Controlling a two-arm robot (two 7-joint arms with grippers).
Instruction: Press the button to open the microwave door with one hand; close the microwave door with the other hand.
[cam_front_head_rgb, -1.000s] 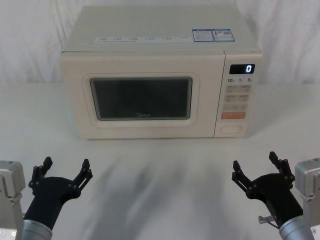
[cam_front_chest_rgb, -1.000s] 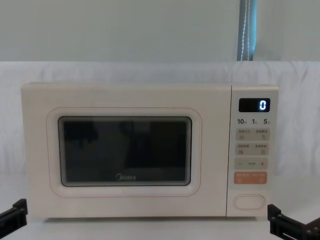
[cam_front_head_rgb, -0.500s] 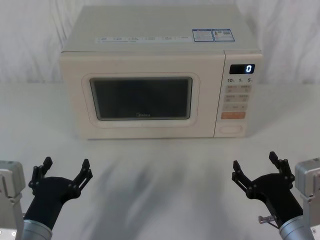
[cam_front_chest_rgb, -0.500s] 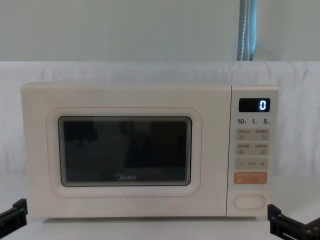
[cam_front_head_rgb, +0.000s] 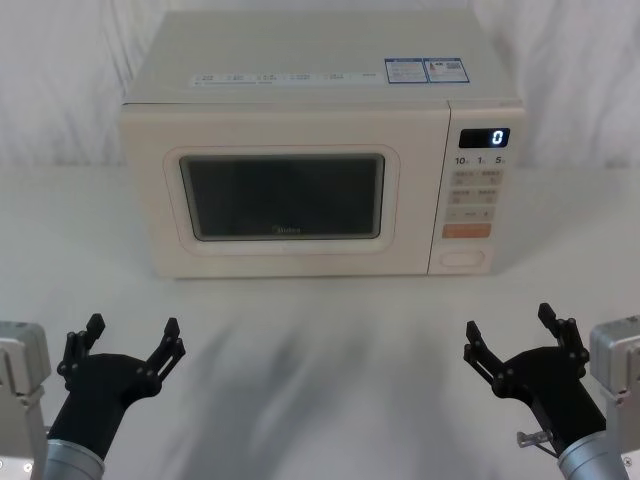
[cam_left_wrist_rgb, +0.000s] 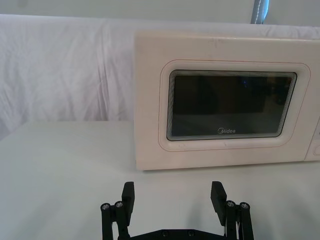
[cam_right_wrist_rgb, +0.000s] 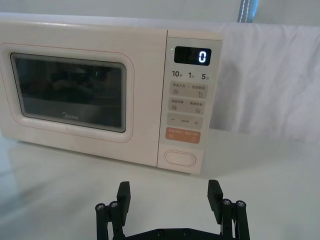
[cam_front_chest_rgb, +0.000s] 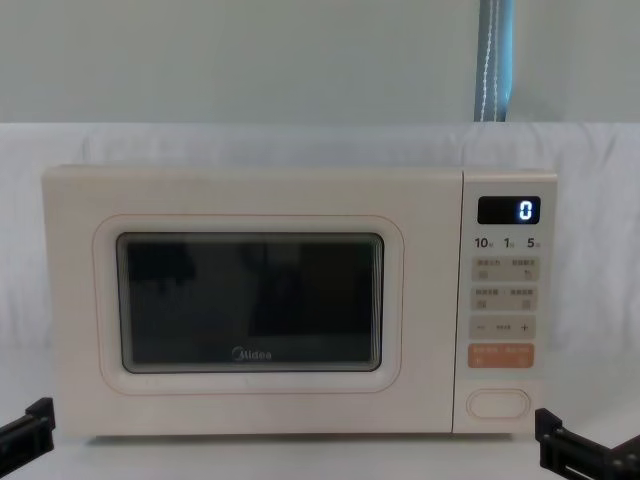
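A cream microwave stands at the back of the white table. Its microwave door (cam_front_head_rgb: 285, 195) (cam_front_chest_rgb: 250, 305) (cam_left_wrist_rgb: 230, 107) (cam_right_wrist_rgb: 70, 95) is closed, with a dark window and a grey logo. The button (cam_front_head_rgb: 463, 258) (cam_front_chest_rgb: 498, 403) (cam_right_wrist_rgb: 180, 157) is the wide blank cream key at the bottom of the keypad panel, under the orange key. My left gripper (cam_front_head_rgb: 128, 345) (cam_left_wrist_rgb: 173, 197) hovers open near the table's front left, far short of the door. My right gripper (cam_front_head_rgb: 514, 335) (cam_right_wrist_rgb: 169, 196) is open at the front right, facing the keypad, apart from the button.
The display (cam_front_head_rgb: 484, 138) reads 0. White cloth drapes behind the microwave (cam_front_chest_rgb: 300, 145). A stretch of bare white table (cam_front_head_rgb: 320, 330) lies between the grippers and the microwave front.
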